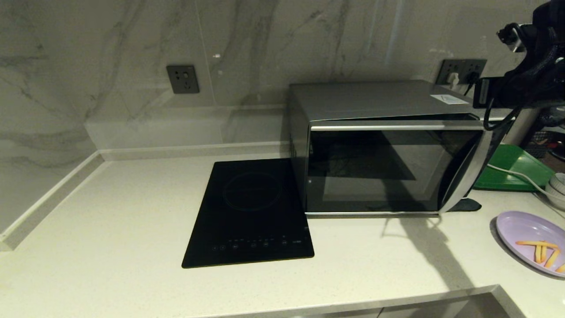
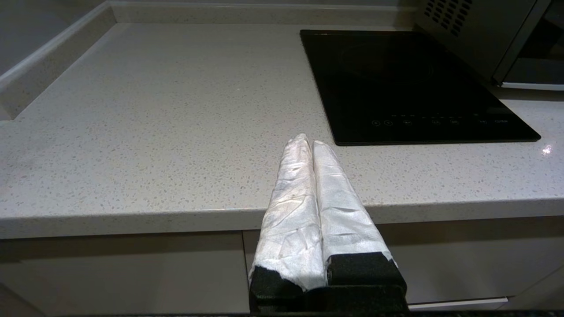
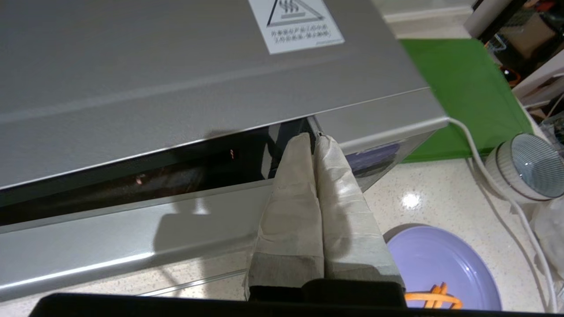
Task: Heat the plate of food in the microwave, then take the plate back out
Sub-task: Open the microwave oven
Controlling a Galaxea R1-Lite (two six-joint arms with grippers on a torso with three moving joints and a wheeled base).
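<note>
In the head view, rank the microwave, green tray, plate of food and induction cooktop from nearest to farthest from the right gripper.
From the right gripper, shut at the door's top right corner:
1. Microwave, at its fingertips.
2. Green tray, just right of the microwave.
3. Plate of food, front right on the counter.
4. Induction cooktop, left of the microwave.

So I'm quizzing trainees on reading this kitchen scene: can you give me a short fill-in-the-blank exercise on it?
1. The right gripper, fingers shut, has its tips at the gap along the top edge of the microwave ____.
2. The lavender plate of food sits on the ____, not inside the microwave.
3. The flat black induction cooktop lies to the microwave's ____ in the head view.
4. The left gripper, idle at the counter's front edge, is ____.

Missing words: door; countertop; left; shut
</note>
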